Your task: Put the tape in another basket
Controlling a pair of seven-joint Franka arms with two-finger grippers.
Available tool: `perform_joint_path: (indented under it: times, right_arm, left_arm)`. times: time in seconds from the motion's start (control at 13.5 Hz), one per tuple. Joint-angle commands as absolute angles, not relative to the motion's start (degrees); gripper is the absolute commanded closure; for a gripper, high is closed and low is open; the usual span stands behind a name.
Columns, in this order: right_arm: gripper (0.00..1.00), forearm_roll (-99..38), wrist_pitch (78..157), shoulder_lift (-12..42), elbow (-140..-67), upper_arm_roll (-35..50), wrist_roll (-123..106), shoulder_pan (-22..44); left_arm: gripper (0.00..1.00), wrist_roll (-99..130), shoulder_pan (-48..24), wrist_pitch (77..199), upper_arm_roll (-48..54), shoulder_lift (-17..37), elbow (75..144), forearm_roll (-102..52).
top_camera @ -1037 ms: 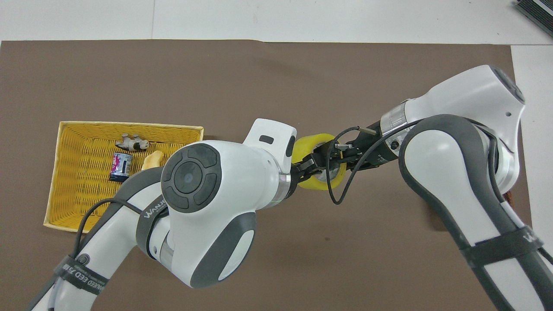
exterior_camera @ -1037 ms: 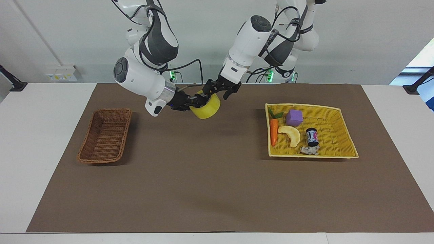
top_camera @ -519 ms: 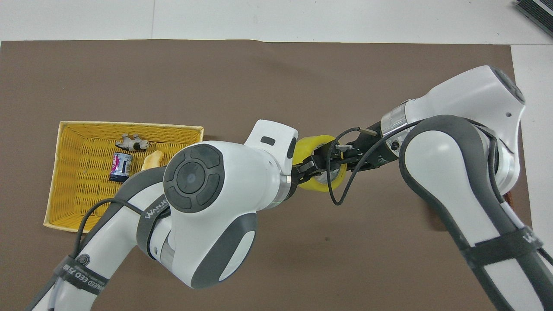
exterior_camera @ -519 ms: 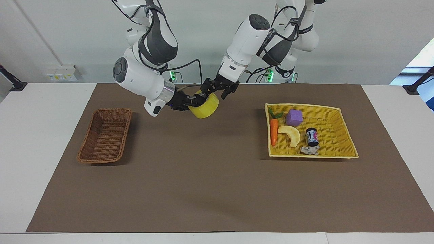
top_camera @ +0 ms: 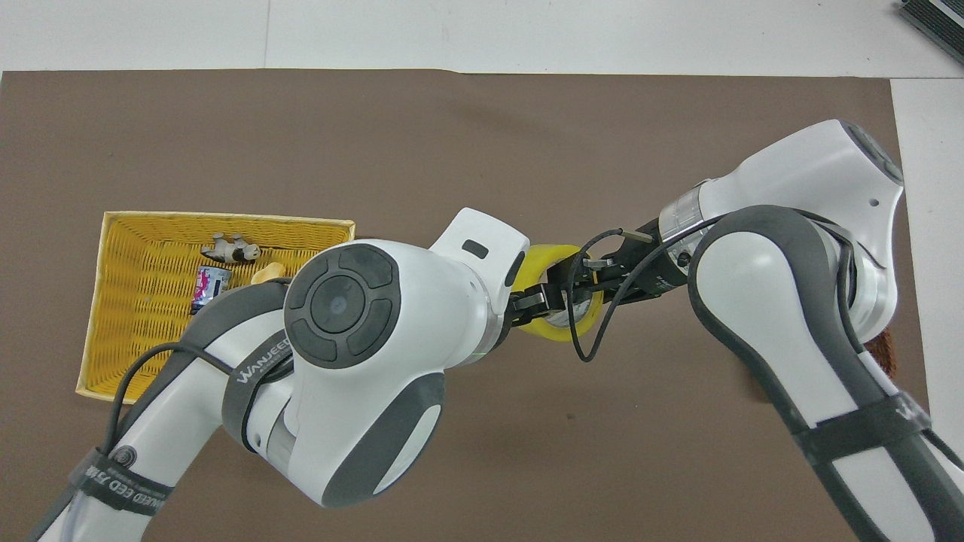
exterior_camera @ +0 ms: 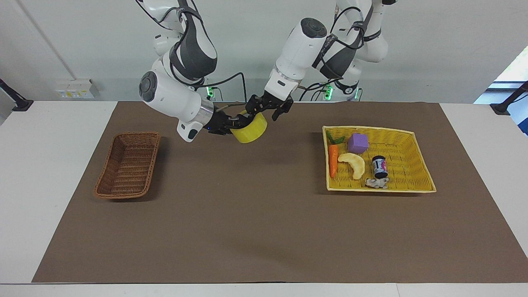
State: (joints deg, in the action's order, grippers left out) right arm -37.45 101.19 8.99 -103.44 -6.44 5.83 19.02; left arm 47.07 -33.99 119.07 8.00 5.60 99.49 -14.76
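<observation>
Held aloft over the mat's middle, between the two baskets: tape (exterior_camera: pixel 249 130), pinched at its rim by right gripper (exterior_camera: pixel 238 121); left gripper (exterior_camera: pixel 264 108) at its top edge, grip impossible to tell; basket (exterior_camera: pixel 128 165) toward the right arm's end

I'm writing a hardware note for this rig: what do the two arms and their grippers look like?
Both arms are glossy white shells with dark grey joint sections and round grey end caps. The left gripper and right gripper are small, black and two-fingered. Loose black cables run along each arm; one grey strap reads "WANJEE".
</observation>
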Motion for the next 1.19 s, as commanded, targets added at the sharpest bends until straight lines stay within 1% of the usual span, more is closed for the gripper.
perform_joint_path:
  times: [0.0,0.22,0.52,0.67,0.74,0.89,1.11]
  right_arm:
    - [1.00,-36.1,102.0,8.7,-104.2,-6.6,4.2,18.1]
    - [1.00,-36.1,102.0,8.7,-104.2,-6.6,4.3,18.1]
    - [1.00,-36.1,102.0,8.7,-104.2,-6.6,4.3,18.1]
    - [1.00,-36.1,102.0,8.7,-104.2,-6.6,4.3,18.1]
    - [1.00,-36.1,102.0,8.7,-104.2,-6.6,4.3,18.1]
    - [1.00,-36.1,102.0,8.7,-104.2,-6.6,4.3,18.2]
    - [1.00,-35.9,101.7,8.8,-104.2,-6.7,2.8,16.8]
  left_arm:
    - [0.00,46.8,-34.4,119.7,7.4,7.9,99.4,-13.3]
    - [0.00,48.3,-34.0,121.1,7.5,8.0,99.3,-13.9]
    - [0.00,50.5,-33.1,120.0,7.1,6.6,97.2,-17.9]
    - [0.00,51.5,-31.7,119.1,6.9,4.9,97.0,-19.9]
    - [0.00,51.9,-30.7,117.9,6.8,4.0,96.9,-20.4]
    - [0.00,51.2,-27.8,111.7,6.5,2.4,95.6,-19.5]
    - [0.00,44.5,-21.3,104.3,6.7,2.2,94.5,-16.0]
